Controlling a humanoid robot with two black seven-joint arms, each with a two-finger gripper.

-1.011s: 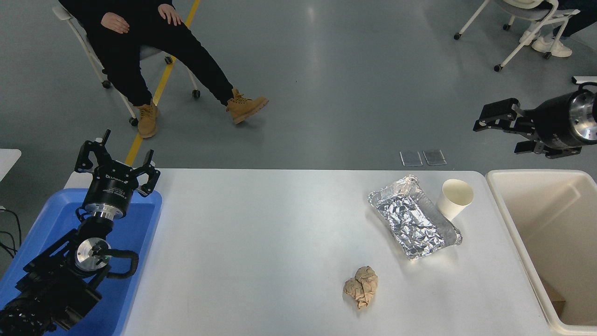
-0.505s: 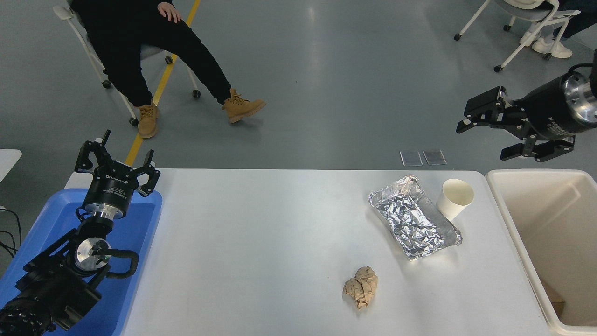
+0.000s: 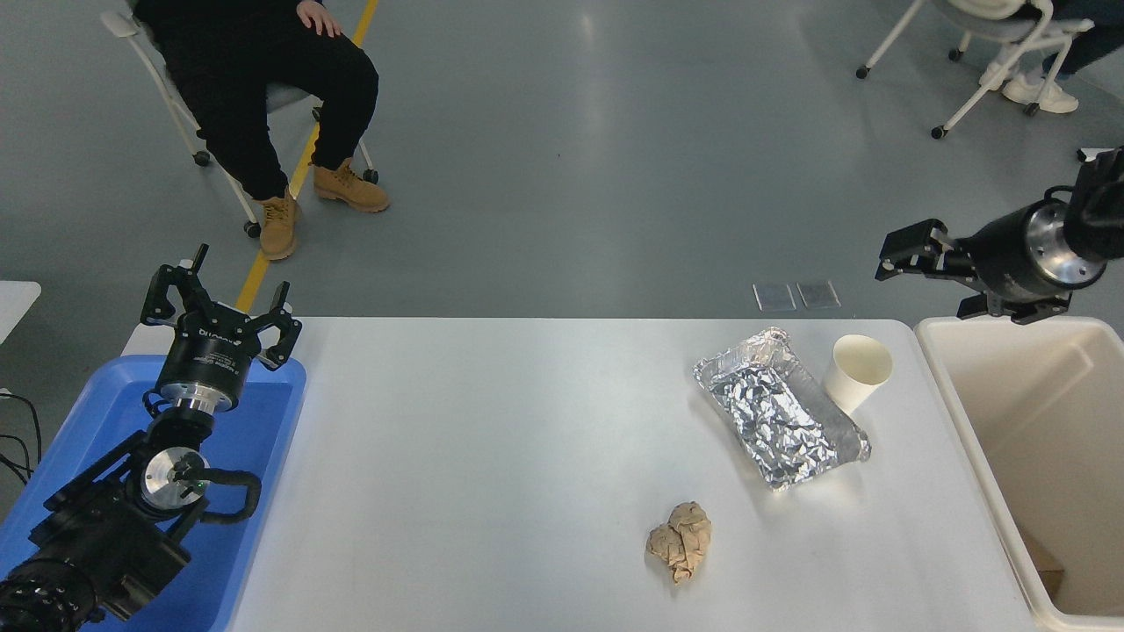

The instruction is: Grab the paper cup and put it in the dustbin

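A white paper cup stands upright at the bench's far right, touching a foil tray, near the beige dustbin. It looks light and crushable, best pinched gently across its rim. The right tool, open and empty, hangs above and right of it; the left tool is parked, open, over a blue tray.

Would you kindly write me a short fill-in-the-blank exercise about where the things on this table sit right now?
1. The paper cup stands upright just right of the crinkled ____ tray.
2. The crumpled brown paper ball lies ____ the camera than the tray.
3. The right hand hovers high above the table's far right part, holding ____.
4. The left hand is parked over the ____ tray, away from the dustbin.

Missing words: foil; nearer; nothing; blue
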